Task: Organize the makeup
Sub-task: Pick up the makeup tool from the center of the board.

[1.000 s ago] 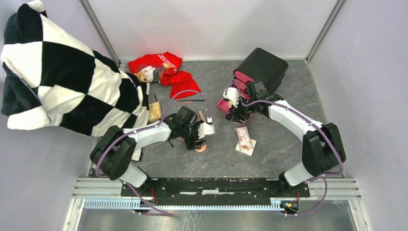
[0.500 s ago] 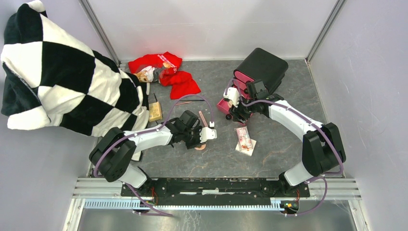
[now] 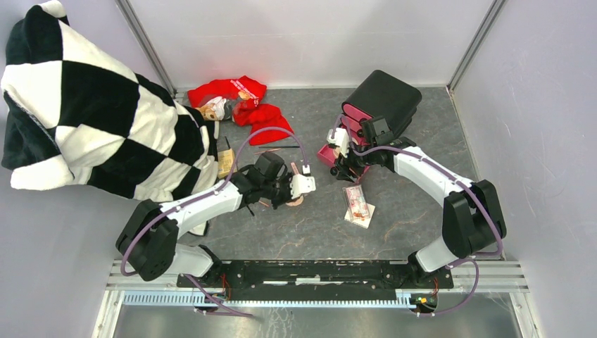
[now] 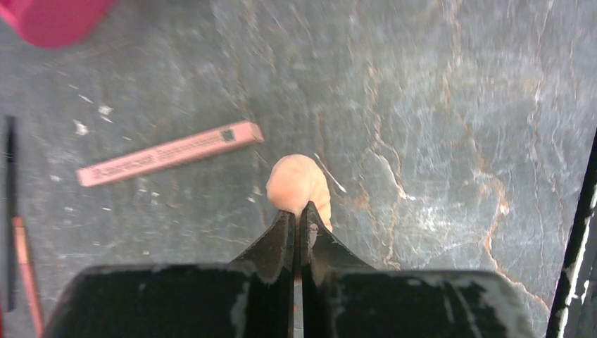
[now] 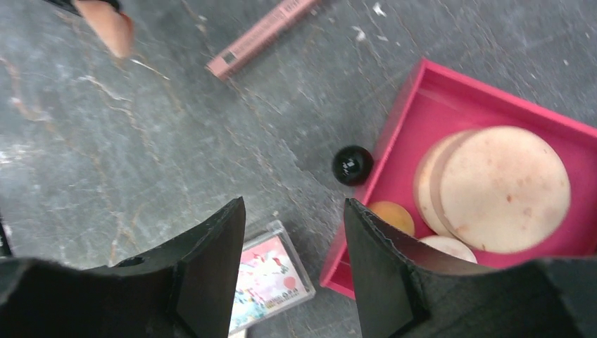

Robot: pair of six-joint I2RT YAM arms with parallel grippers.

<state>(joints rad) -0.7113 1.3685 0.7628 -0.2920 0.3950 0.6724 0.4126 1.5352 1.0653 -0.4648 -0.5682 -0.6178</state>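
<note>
Grey, veined table [image 3: 317, 236] is spread beneath both arms. One peach puff [image 4: 299, 182] is pinched by its near edge between the pressed-together jaws of the left gripper [image 4: 296, 220], the rest projecting past the tips; whether it touches the tabletop cannot be told. The left arm is stretched forward and inward, wrist turned down. A pink stick [image 4: 169, 153] is laid just beyond and left of the puff, apart from it, with thin pencils [image 4: 21, 253] at the left margin. The right gripper [image 5: 292, 211] is held with jaws spread and nothing between them, beside an open pink drawer [image 5: 422, 84] where round puffs [image 5: 503, 186] are stacked. A black knob [image 5: 352, 165] is seen against the drawer's outer wall, and a red-patterned packet [image 5: 271, 278] is partly covered by the fingers. Behind, a black box [image 3: 384, 95], a red cloth [image 3: 246, 105] and a checkered blanket [image 3: 91, 105] are seen.
</note>
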